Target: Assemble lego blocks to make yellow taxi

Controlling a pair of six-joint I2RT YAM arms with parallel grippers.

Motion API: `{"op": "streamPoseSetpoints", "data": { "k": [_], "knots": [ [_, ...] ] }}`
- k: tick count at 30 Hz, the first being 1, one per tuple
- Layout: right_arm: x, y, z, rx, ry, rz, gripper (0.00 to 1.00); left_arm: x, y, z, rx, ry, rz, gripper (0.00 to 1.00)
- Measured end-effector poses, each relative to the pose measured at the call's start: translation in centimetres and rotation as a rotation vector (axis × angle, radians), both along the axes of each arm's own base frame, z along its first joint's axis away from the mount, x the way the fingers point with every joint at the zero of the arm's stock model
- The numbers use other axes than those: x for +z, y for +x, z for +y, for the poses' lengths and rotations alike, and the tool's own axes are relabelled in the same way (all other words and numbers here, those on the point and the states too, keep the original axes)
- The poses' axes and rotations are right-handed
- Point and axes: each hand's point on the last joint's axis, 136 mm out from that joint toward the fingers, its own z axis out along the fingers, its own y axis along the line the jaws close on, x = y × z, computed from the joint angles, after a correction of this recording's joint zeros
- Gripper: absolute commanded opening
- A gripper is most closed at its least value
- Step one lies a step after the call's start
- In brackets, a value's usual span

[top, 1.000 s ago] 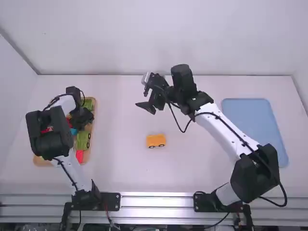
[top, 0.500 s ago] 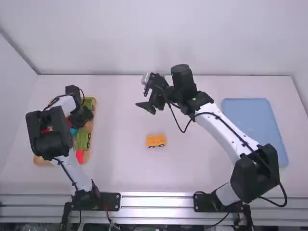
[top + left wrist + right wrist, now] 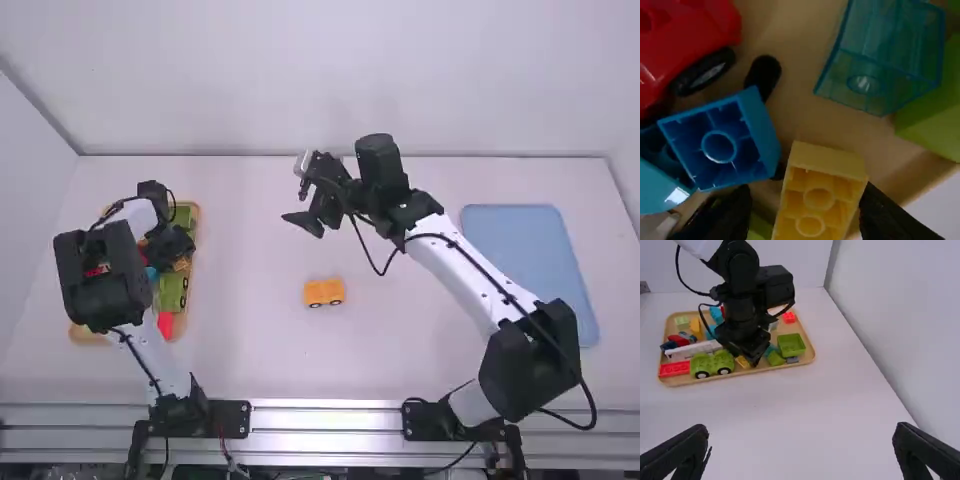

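The left hand (image 3: 170, 246) is at the wooden tray (image 3: 88, 338), its fingers spread on either side of a yellow block (image 3: 812, 200) lying hollow side up. The yellow wheeled base (image 3: 324, 292) sits mid-bench (image 3: 250, 350); the right hand (image 3: 296, 192), also spread, is above the bench.

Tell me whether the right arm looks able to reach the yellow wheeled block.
Probably yes: the right gripper hangs open and empty, and the yellow wheeled block stands alone on the table, with nothing visible between them.
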Motion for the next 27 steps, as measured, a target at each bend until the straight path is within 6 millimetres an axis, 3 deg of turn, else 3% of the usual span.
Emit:
{"op": "streamPoseSetpoints", "data": {
  "k": [8,14,27],
  "knots": [
    [0.0,0.0,0.0,-0.001,0.000,0.003,0.98,0.0,0.8,-0.6,-0.048,-0.057,-0.044,0.56],
    [0.0,0.0,0.0,-0.001,0.000,0.003,0.98,0.2,2.2,-0.6,-0.053,-0.064,-0.102,0.50],
    [0.0,0.0,0.0,0.000,0.000,0.002,0.98,-0.5,1.3,-0.7,-0.099,-0.058,-0.075,0.43]
  ]
}}
